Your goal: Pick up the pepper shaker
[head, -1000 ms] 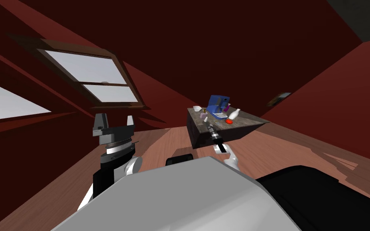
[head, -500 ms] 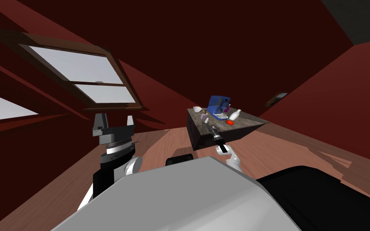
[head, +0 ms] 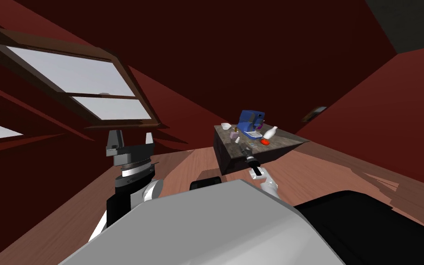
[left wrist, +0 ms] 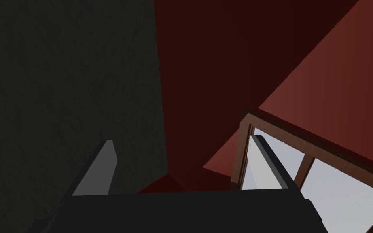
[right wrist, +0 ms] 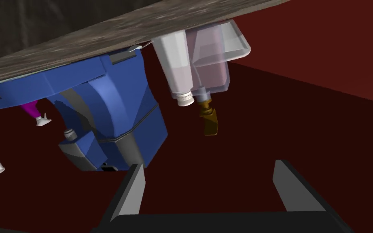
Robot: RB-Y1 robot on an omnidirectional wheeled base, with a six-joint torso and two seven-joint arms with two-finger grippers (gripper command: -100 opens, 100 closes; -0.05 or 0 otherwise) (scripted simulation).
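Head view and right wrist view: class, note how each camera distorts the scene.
Head view: the wide, rolled lens splays the red walls and slants the dark stone-topped table. Right wrist view: inverted, so the blue machine and pale perforated-cap shaker appear to hang beneath it.

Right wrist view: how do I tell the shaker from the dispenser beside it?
The shaker is slim and pale; the dispenser is wider and see-through. The shaker ends in a white dotted cap, the dispenser in a brown spout. Both stand upright on the table, close together.
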